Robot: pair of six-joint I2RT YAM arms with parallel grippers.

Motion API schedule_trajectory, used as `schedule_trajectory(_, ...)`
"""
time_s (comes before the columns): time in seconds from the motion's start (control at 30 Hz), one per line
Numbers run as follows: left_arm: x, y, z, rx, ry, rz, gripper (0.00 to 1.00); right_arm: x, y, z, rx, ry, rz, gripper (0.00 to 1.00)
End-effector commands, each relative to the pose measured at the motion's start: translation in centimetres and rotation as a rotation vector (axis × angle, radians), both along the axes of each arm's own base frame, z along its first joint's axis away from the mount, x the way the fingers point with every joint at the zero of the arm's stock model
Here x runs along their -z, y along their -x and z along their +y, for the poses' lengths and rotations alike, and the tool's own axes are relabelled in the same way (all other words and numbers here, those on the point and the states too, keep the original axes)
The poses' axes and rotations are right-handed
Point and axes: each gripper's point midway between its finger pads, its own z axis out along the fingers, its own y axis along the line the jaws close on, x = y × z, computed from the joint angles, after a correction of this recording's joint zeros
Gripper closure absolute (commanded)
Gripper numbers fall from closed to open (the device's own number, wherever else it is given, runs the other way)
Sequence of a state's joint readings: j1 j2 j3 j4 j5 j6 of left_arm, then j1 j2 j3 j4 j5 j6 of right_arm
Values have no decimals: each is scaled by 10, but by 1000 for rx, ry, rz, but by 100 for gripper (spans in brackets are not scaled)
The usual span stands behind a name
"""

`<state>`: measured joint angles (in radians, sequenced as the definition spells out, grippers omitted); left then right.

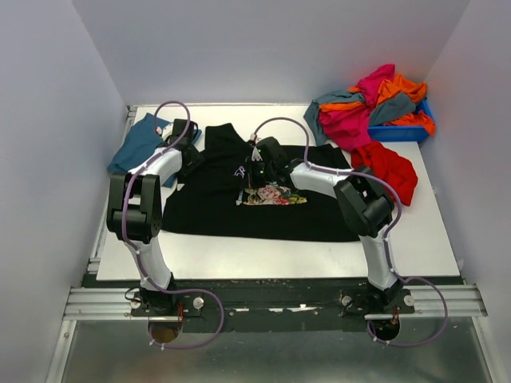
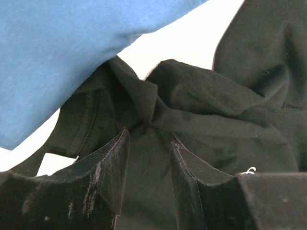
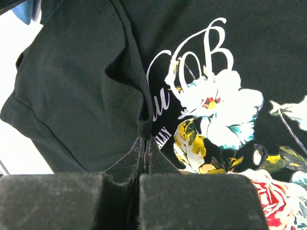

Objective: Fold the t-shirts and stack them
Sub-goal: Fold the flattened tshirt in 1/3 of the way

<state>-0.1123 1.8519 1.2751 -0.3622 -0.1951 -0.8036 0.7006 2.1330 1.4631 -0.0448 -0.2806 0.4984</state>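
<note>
Folding the black t-shirt (image 1: pixel 215 215): right fingers (image 3: pixel 127 165) pinch a fold, left fingers (image 2: pixel 108 163) released (over bunched cloth), should grasp next.

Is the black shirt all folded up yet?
Not yet. The black t-shirt lies mostly spread; the right pincer pinches one edge over its flower print.

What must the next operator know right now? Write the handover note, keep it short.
Left gripper: open, fingers astride bunched cloth at the far-left part of the black t-shirt, not closed on it.
Right gripper: shut on a fold of the black t-shirt beside its floral print.
Things: black t-shirt spread mid-table; teal-blue t-shirt far left; red t-shirt on the right; mixed pile over the blue bin, far right.
Done: no stack visible.
Left: fold the black one, then the rest, and stack.
</note>
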Motion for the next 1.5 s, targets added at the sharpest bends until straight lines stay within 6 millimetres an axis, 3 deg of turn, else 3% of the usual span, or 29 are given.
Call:
schedule_trajectory(0.0, 11, -8, -10, 60, 7, 32, 49, -16, -6, -2, 24, -14, -44, 97)
schedule_trajectory(0.27, 27, -18, -12, 67, 11, 61, 50, -25, -7, -12, 47, 5, -79, 81)
schedule_trajectory(0.43, 29, -22, -4, 50, -34, 68, 66, -49, -5, -43, 116, 13, -119, 66)
schedule_trajectory(0.53, 23, -24, -3, 38, -38, 34, 70, -65, 7, -73, 155, 39, -155, 62)
schedule_trajectory(0.6, 22, -26, -5, 49, -28, 23, 72, -73, 15, -104, 219, 102, -191, 57)
schedule_trajectory(0.83, 26, -33, -16, 111, -1, 20, 54, -63, 53, -230, 494, 299, -146, 55)
schedule_trajectory(0.93, 26, -34, -18, 138, 3, 4, 52, -60, 66, -282, 626, 327, -109, 47)
schedule_trajectory(1.03, 23, -35, -18, 150, -1, -15, 62, -54, 77, -321, 752, 385, -58, 43)
schedule_trajectory(1.13, 20, -36, -19, 164, -2, -23, 82, -44, 85, -349, 878, 455, 21, 44)
schedule_trajectory(1.23, 11, -35, -20, 174, -1, -46, 92, -33, 91, -373, 978, 519, 103, 44)
schedule_trajectory(1.33, 3, -34, -20, 184, -10, -64, 98, -26, 85, -383, 1039, 492, 160, 44)
schedule_trajectory(1.47, -4, -32, -16, 179, -27, -74, 99, -17, 72, -393, 1104, 457, 211, 44)
